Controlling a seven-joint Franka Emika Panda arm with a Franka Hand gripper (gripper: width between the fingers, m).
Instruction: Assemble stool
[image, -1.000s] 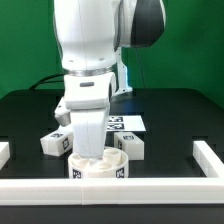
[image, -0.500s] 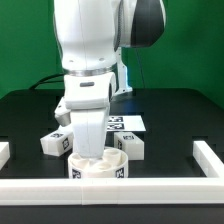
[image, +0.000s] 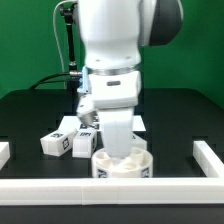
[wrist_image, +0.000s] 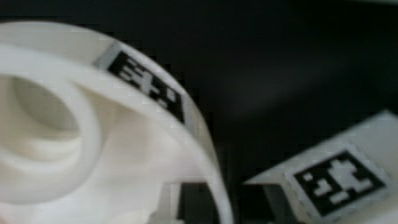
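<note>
Subject: the seat (image: 122, 167) of the stool. It stands upright on the black table (image: 180, 110), towards the exterior view's right of centre and just behind the front rail (image: 60, 187). The gripper (image: 122, 151) comes straight down from above and reaches inside the seat's rim.

Judged reason for the hold: a vertical pinch on the rim wall gives firm control of a low round part that offers no other handle. It also lets the seat be positioned near the rail, where it could be steadied for fitting the legs.

State of the jaws: from the exterior view the fingertips are hidden by the seat. In the wrist view one dark finger (wrist_image: 201, 205) sits tight against the rim wall. The jaws therefore appear narrowed onto that wall, holding the seat.

Appearance: white plastic, a shallow round bowl with a raised thick rim. Black-and-white square tags are fixed to the outer wall.

Surroundings: one leg (image: 55, 144) and a second leg (image: 84, 143) lie loose on the table, to the exterior view's left of the seat and slightly behind it. Both are chunky, white and tagged, and neither is fitted yet. The wrist view shows another tagged white piece (wrist_image: 338, 180) near the seat; which part it is cannot be told.
</note>
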